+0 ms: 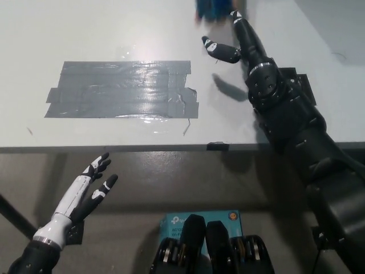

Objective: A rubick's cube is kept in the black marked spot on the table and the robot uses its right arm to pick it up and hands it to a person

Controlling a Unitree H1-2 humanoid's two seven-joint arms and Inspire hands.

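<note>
The Rubik's cube point(213, 8) shows only as a blue blur at the top edge of the head view, apart from my hand; what holds it is not visible. My black right hand point(240, 45) hovers over the table's far right part just below the cube, open, its fingers spread and holding nothing. The dark tape patch point(122, 89) marking the spot lies bare on the white table point(85, 28), well to the left of that hand. My white left hand point(85, 194) rests open at the lower left, below the table's front edge.
A small black tape piece point(303, 85) sits on the table beside my right forearm. The table's front edge point(114, 148) runs across the middle of the picture. A blue box point(171, 222) lies on the floor below.
</note>
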